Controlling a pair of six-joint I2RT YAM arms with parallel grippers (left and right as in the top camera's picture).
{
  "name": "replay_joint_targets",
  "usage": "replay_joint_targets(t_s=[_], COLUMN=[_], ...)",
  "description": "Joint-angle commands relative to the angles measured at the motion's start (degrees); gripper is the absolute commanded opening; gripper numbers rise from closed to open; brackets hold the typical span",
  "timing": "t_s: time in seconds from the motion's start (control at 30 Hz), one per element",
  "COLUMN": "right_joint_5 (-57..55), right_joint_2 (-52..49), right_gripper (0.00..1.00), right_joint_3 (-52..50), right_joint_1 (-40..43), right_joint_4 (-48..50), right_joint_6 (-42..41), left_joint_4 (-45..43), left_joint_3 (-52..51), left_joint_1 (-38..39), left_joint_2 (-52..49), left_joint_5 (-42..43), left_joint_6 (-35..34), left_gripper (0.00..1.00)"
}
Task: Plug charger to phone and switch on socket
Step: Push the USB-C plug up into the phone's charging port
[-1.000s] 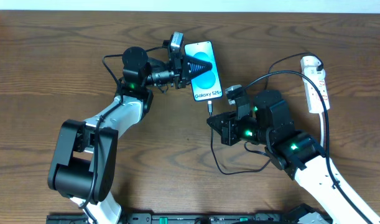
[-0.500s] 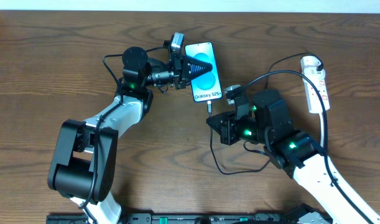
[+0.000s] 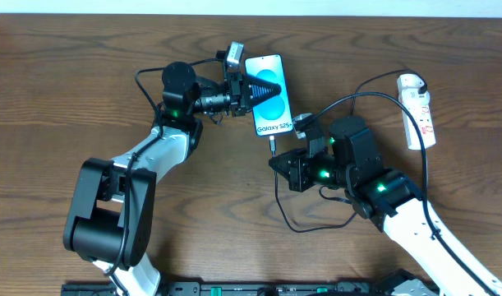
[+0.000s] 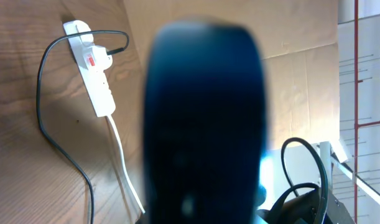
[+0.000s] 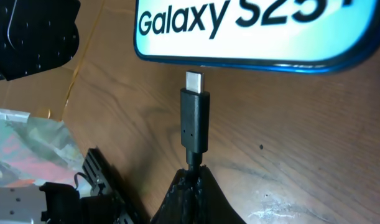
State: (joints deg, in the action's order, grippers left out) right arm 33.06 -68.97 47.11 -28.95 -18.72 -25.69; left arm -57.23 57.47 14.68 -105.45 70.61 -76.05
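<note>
Dark wooden bench (image 3: 70,82) carries everything. The phone (image 3: 275,115) is held up in the air near the middle, screen up and lit blue. The left hand (image 3: 263,86) holds it with its fingers drawn together to a point, and the left wrist view is mostly a dark blur.

The right hand (image 3: 277,156) is clamped on the charger (image 3: 281,205) just behind its plug (image 5: 194,121). The plug's metal tip points at the phone's lower edge, just short of it and not inserted. The cable loops back across the bench to the socket (image 3: 419,111), a white strip lying well apart at the right.
</note>
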Motion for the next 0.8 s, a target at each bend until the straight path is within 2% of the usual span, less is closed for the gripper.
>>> replay_joint_targets(t_s=[0.0, 0.17, 0.77], right_joint_5=[1.2, 1.1, 0.1], right_joint_2=[0.5, 0.5, 0.5], right_gripper=[0.01, 0.01, 0.01], right_joint_3=[0.0, 0.0, 0.0], right_joint_1=[0.2, 0.2, 0.9], right_joint_4=[-0.3, -0.5, -1.0], right_joint_6=[-0.4, -0.4, -0.4], left_joint_4=[-0.8, -0.8, -0.7], left_joint_3=[1.6, 1.6, 1.6], left_joint_1=[0.0, 0.0, -0.5], left_joint_2=[0.2, 0.2, 0.2], left_joint_5=[1.0, 2.1, 3.6], left_joint_6=[1.9, 4.5, 4.5], left_gripper=[0.07, 0.07, 0.07])
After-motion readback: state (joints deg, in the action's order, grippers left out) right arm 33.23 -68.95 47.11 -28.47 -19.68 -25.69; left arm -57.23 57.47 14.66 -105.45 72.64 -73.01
